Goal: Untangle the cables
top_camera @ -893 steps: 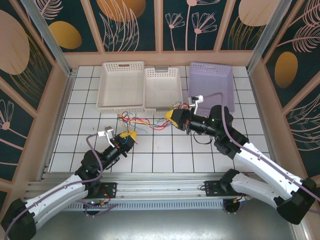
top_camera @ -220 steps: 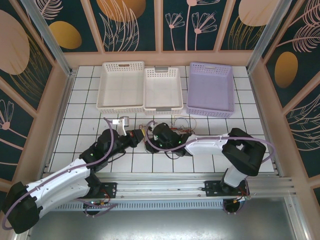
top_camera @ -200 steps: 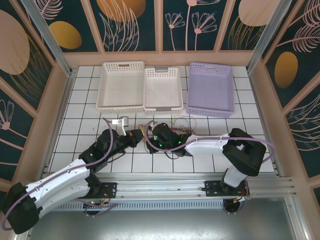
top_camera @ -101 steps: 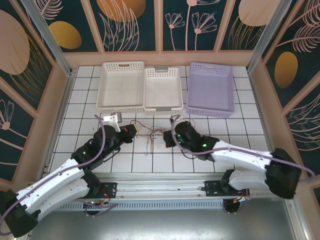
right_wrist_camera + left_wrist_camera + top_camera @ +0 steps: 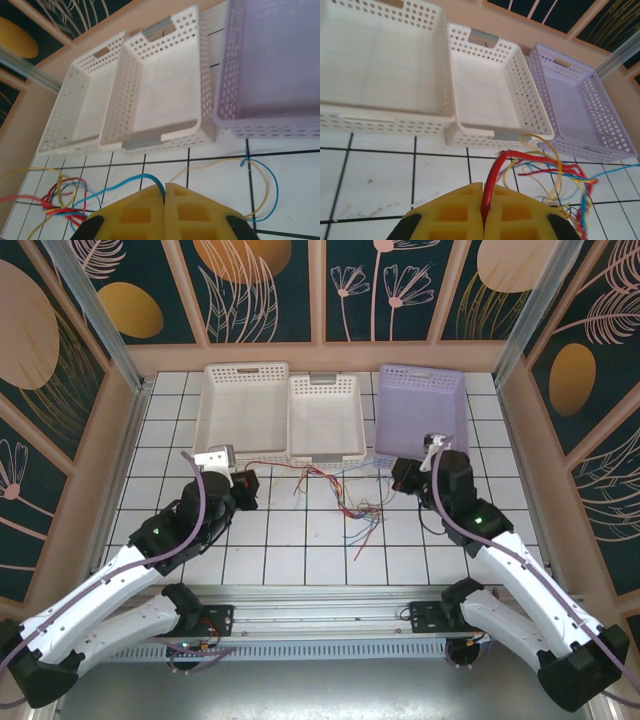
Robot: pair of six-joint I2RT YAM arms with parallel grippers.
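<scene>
The left gripper (image 5: 483, 189) is pinching the red cable (image 5: 491, 172) between its closed yellow jaws. The strand is rising out of the seam toward 12 o'clock and bending off toward 2 o'clock into the loose cables (image 5: 350, 508). The right gripper (image 5: 164, 189) is likewise clamping tight, on the blue cable (image 5: 131, 181), which is arching away toward 9 o'clock to join red and yellow loops. From above, the bundle is lying on the tiled table (image 5: 150, 470) at 6 o'clock of the middle bin (image 5: 325, 456), with a few strands trailing on toward 6 o'clock. The left gripper is sitting at 9 o'clock of the bundle. The right one is sitting at 3 o'clock, just by the near wall of the purple bin (image 5: 420, 415). The white bin (image 5: 240, 410) is standing at 9 o'clock of the middle one, just beside it.
</scene>
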